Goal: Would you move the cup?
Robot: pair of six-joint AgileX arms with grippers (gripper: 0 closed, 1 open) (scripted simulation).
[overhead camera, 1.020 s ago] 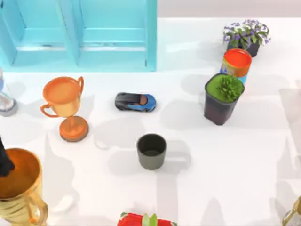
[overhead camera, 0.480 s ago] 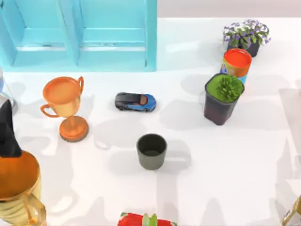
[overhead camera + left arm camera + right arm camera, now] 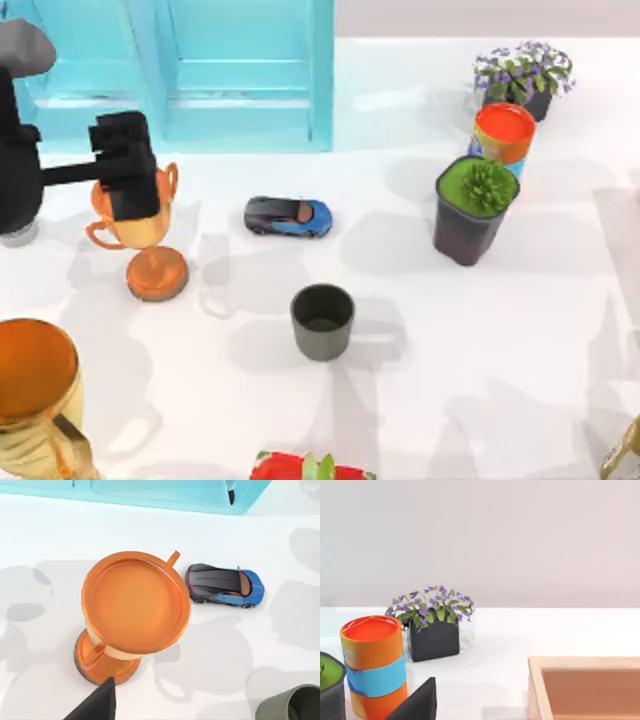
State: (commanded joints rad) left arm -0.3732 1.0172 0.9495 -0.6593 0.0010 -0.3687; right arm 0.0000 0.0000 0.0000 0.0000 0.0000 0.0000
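At the near edge of the white tabletop [image 3: 520, 380] a red thing [image 3: 310, 468] shows partly, and a big golden trophy [image 3: 35, 405] stands at the near left corner. A little farther in, close to the middle, stands the cup [image 3: 322, 321], dark grey-olive, upright and open at the top, with free tabletop all around it. Behind it lies a small blue and black toy car [image 3: 288, 216], well apart from the cup. To the left of the car stands an orange trophy [image 3: 150, 255]. The left hand [image 3: 126, 167] hangs above this trophy's bowl; whether its fingers are apart or together I cannot tell. On the right side stands a dark square pot with a green plant [image 3: 472, 210], behind it an orange can with a blue band [image 3: 503, 135], then a pot of purple flowers [image 3: 524, 75]. At the far left is a light blue cabinet [image 3: 180, 70].
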